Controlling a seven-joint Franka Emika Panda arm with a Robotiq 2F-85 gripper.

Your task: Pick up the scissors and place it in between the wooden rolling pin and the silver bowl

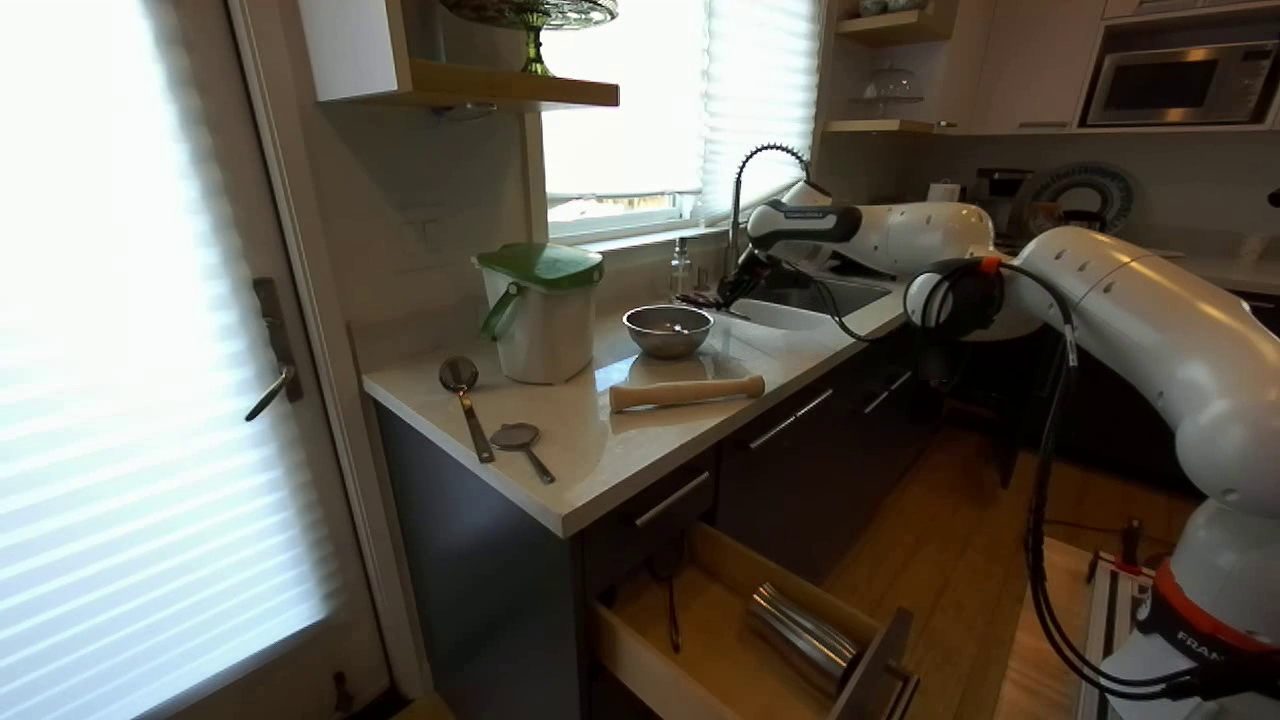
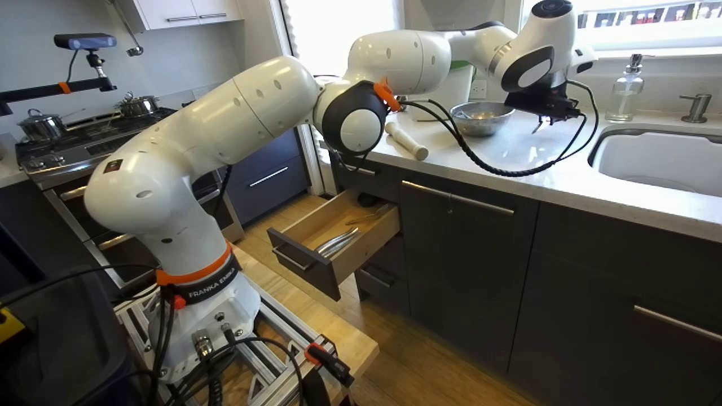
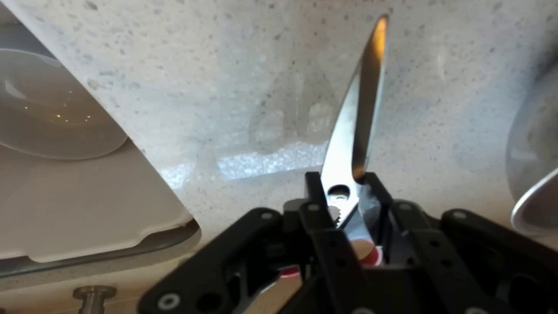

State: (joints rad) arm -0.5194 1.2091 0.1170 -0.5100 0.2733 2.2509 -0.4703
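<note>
The scissors point(image 3: 344, 152) have silver blades and red-lined handles. In the wrist view my gripper point(image 3: 341, 179) is shut on them near the pivot, blades pointing away; the fingers partly hide the handles. In both exterior views my gripper point(image 1: 722, 297) point(image 2: 540, 119) is above the counter, on the sink side of the silver bowl point(image 1: 670, 346) point(image 2: 488, 126). The bowl's edge also shows at the right of the wrist view point(image 3: 542, 213). The wooden rolling pin point(image 1: 688, 393) point(image 2: 407, 141) lies near the counter's front edge, apart from the bowl. It is out of the wrist view.
A pale container with a green lid point(image 1: 545, 320) stands behind the rolling pin. A ladle point(image 1: 466, 400) and a small strainer point(image 1: 520, 440) lie near the counter's end. The sink point(image 2: 665, 163) is beside the gripper. A drawer point(image 1: 740, 640) stands open below.
</note>
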